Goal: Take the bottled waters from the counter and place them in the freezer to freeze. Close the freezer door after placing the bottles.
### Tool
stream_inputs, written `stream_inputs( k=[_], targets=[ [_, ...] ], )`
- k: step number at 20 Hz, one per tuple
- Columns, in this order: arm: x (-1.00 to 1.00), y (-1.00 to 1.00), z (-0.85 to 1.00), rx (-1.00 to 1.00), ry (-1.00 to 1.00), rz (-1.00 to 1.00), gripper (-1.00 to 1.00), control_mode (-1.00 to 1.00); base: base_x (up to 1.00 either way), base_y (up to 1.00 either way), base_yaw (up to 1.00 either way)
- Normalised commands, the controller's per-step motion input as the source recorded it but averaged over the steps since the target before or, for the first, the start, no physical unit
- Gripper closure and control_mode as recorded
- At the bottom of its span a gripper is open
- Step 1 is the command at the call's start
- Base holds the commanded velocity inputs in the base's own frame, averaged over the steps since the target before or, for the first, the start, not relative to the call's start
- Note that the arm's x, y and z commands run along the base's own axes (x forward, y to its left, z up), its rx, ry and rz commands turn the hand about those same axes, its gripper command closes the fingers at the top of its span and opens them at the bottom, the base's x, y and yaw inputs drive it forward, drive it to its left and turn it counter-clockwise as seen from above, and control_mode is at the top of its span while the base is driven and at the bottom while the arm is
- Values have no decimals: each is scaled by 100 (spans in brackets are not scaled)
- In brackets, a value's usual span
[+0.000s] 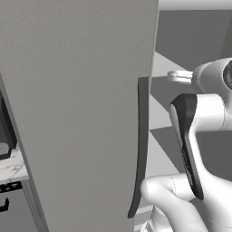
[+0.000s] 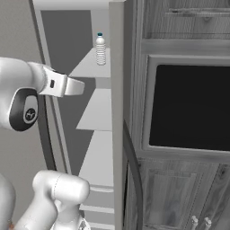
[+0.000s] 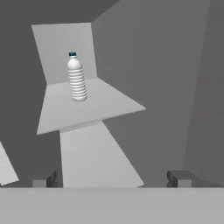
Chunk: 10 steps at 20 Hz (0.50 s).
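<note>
Gripper (image 3: 112, 178) fingers are held wide apart and empty, aimed into the freezer (image 3: 153, 65), where one bottled water (image 3: 76, 78) is stood upright on an upper shelf (image 3: 100, 107), beside the freezer door (image 1: 81, 113) swung open.

We log the freezer door (image 1: 81, 113) as plain light grey, its bar handle (image 1: 141, 145) dark. At twelve o'clock in the right base view a clear ribbed bottle (image 2: 100, 50) with bluish cap on a pale grey shelf (image 2: 90, 67). At three o'clock a black oven window (image 2: 188, 108) framed in grey woodgrain cabinetry (image 2: 179, 27). The counter (image 1: 11, 167) is white, grey-veined.
</note>
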Motion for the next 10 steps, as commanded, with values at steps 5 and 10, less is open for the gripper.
stream_inputs(
  k=[5,10],
  targets=[
    [-28,20,0,3,19,0,-100,-100,0,0,0],
    [-42,5,-6,2,17,0,-100,-100,0,0,0]
  ],
)
